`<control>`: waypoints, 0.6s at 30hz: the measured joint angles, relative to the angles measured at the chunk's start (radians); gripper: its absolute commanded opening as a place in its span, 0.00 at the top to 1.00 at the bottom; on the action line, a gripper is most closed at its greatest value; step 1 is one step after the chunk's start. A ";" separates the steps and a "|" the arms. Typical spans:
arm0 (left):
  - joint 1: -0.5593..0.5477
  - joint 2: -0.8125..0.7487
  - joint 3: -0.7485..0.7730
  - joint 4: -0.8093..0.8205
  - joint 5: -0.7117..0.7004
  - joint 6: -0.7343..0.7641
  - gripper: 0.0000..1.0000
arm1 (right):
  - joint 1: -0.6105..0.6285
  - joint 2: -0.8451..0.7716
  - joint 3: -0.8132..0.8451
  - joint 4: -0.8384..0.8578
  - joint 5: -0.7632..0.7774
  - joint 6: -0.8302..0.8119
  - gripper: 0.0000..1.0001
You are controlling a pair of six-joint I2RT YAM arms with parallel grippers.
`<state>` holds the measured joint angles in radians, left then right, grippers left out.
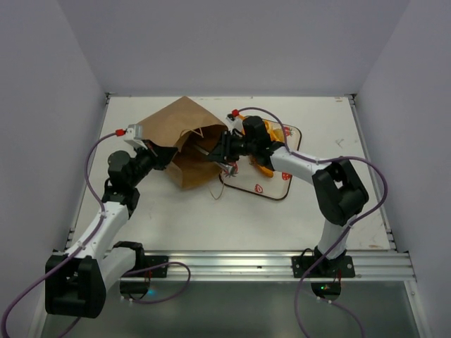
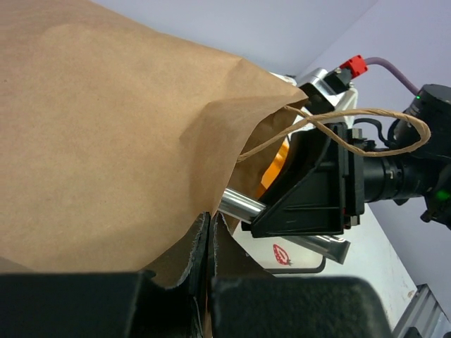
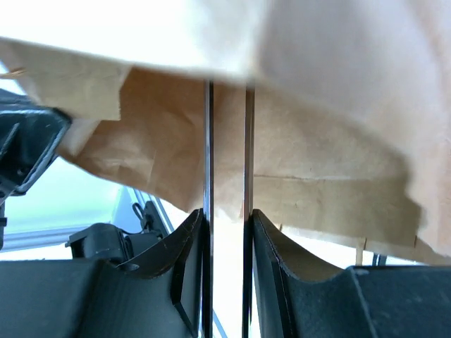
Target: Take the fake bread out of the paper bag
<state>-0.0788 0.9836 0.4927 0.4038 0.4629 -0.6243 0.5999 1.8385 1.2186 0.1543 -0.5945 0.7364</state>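
On the white desk (image 1: pixel 317 218) the paper bag (image 1: pixel 187 127) lies tipped. Left jaws clamp its edge; right jaws, slightly apart, reach into its mouth. Fake bread (image 1: pixel 266 169) rests on the tray (image 1: pixel 276 186) beside it.

**Bag mouth crowded; open table at the near side**

The mouth of the paper bag (image 1: pixel 184 134) is turned to the right and is taken up by the right gripper (image 3: pixel 227 91). Paper is slumped low over its fingers. A looped string handle (image 2: pixel 366 134) is hung across the opening. The bag's near edge is blocked by the left gripper (image 2: pixel 211 229), pinched on it. The strawberry-print tray (image 1: pixel 278 191) is laid just right of the mouth. Bare table (image 1: pixel 211 222) is found along the near side and far right.
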 measured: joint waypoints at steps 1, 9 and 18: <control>0.000 0.003 0.000 0.001 -0.006 0.000 0.98 | -0.003 -0.004 -0.002 0.000 0.000 -0.002 1.00; 0.006 0.031 0.002 0.014 -0.046 0.008 0.98 | -0.039 -0.039 -0.010 -0.028 -0.023 -0.038 1.00; 0.008 0.080 0.025 0.047 -0.061 0.016 0.98 | -0.060 -0.074 -0.022 -0.132 -0.053 -0.122 1.00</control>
<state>-0.0708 1.0634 0.5175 0.4503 0.4015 -0.6079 0.5396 1.7641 1.1969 0.0227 -0.6479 0.6140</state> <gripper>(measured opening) 0.021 0.327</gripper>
